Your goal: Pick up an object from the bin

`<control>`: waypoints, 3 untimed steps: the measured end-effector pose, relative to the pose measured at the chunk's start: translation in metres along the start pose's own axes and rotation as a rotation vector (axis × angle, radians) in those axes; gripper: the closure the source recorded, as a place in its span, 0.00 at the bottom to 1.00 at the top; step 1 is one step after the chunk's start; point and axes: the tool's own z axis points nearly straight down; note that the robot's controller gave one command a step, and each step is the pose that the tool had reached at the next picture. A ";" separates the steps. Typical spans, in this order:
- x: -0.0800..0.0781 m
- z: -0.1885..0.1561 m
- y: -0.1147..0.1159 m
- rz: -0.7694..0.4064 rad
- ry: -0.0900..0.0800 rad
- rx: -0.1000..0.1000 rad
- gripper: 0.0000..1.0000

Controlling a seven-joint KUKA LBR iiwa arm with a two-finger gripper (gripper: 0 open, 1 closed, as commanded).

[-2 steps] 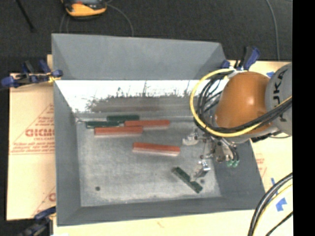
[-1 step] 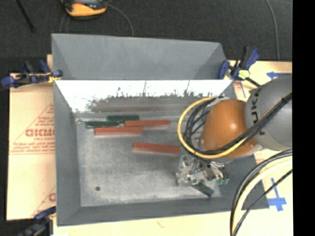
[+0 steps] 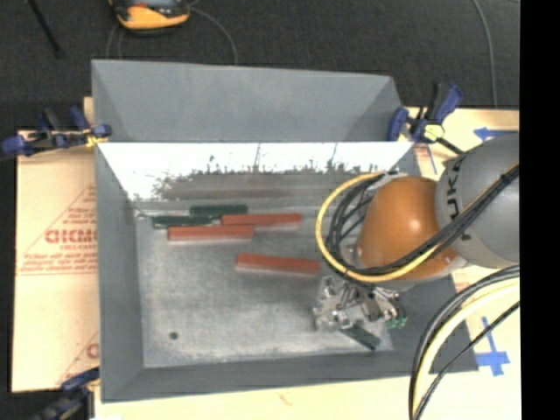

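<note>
- The grey bin (image 3: 118,322) holds only a few things. They are slim bars lying flat on its floor, and much of the near left floor is bare.
- The arm (image 3: 490,208) reaches in from the right, and its orange cover (image 3: 394,226) hangs over the bin's right side. We judge this to be the grasping step, since the tool is down at floor level and nothing looks lifted yet.
- The jaws sit below that cover among metal parts and cables. We cannot tell whether they are released or clenched.
- A red bar (image 3: 276,265) lies near the middle of the floor, close to the jaws on their left.
- Two more red bars (image 3: 210,232) and two dark green bars (image 3: 219,209) lie together along the far wall, well apart from the jaws.
- The likely target is a dark green piece (image 3: 372,339), of which we see only a short end poking out from under the jaws. It is angled toward the near right corner, close to the near wall.
- It looks thin, flat and rigid, like the other bars, so we expect it offers little edge to grip.
- In our judgement, the next move calls for a firm close across its narrow sides. A straight lift should follow, keeping clear of the nearby walls.
</note>
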 end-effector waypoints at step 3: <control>0.009 -0.066 0.006 0.061 -0.010 0.000 0.00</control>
